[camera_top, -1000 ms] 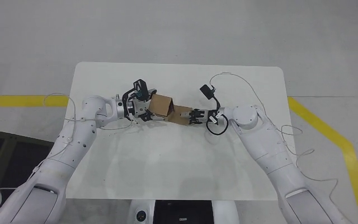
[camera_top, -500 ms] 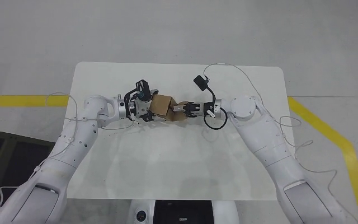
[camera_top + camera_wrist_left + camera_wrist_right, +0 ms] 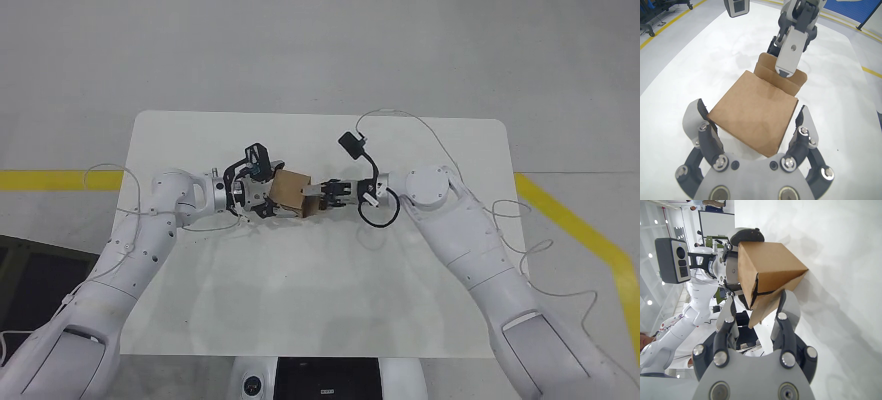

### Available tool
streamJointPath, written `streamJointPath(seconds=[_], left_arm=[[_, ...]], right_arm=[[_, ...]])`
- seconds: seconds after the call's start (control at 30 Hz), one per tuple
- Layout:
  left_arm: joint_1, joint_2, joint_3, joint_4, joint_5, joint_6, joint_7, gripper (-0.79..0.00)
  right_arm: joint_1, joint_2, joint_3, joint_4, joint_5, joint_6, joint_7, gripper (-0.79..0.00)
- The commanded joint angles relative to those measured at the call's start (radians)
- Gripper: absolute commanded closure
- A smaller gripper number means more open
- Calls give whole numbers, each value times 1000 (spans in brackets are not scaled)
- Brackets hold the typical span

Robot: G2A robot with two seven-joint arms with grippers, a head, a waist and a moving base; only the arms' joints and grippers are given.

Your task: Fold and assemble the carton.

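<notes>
A brown carton (image 3: 289, 189) is held up over the white table (image 3: 320, 300) near its middle. My left gripper (image 3: 262, 190) is wide open around the carton's body (image 3: 753, 113), with one finger on each side. The carton's end flaps (image 3: 783, 81) face my right gripper (image 3: 320, 192). In the left wrist view, one of the right gripper's fingers (image 3: 789, 53) has its tip resting on a folded flap. In the right wrist view, the right gripper (image 3: 758, 298) is open, with a loose flap (image 3: 762, 309) between its fingers and the carton's partly closed end (image 3: 761, 283) just beyond.
Both arms meet over the table's middle. A loose cable (image 3: 400, 125) arcs from the right wrist toward the back edge. The front half of the table is bare white surface. A yellow floor line (image 3: 50, 180) runs past both sides.
My right gripper has moved left against the carton's end. The flap that stuck out toward it still sticks out. The left gripper has stayed wide open.
</notes>
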Motion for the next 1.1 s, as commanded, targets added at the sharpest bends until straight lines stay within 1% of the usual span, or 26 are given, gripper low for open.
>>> streamJointPath(seconds=[0.0,0.07,0.1,0.23,0.33,0.4,0.53,0.73,0.87,0.97,1.07], left_arm=[[-1,0,2,0,0,0,-2,-785],[-1,0,4,-1,0,0,-2,-785],[-2,0,6,-1,-1,0,-3,-785],[-7,-2,13,0,-3,0,-8,-785],[-10,-4,17,3,-3,0,-10,-785],[-12,-5,19,6,-3,0,-11,-785],[-17,-6,23,13,-4,0,-15,-785],[-21,-8,27,21,-7,0,-21,-785],[-24,-9,28,24,-9,0,-24,-785],[-26,-10,29,26,-8,0,-26,-785],[-28,-11,31,27,-7,0,-28,-785]], right_arm=[[-5,-1,7,2,28,-7,-6,-508],[-7,-2,9,5,40,-11,-3,-440],[-9,-2,11,6,50,-12,-1,-422],[-19,-6,21,11,101,-21,-10,-382],[-18,-7,21,17,108,-23,-8,-354],[-18,-8,21,23,111,-26,-4,-311],[-16,-9,20,40,115,-28,4,-323],[-18,-11,20,61,130,-33,10,-308],[-19,-14,19,71,149,-37,12,-271],[-21,-18,17,82,166,-46,11,-277],[-20,-22,13,97,173,-57,9,-265]])
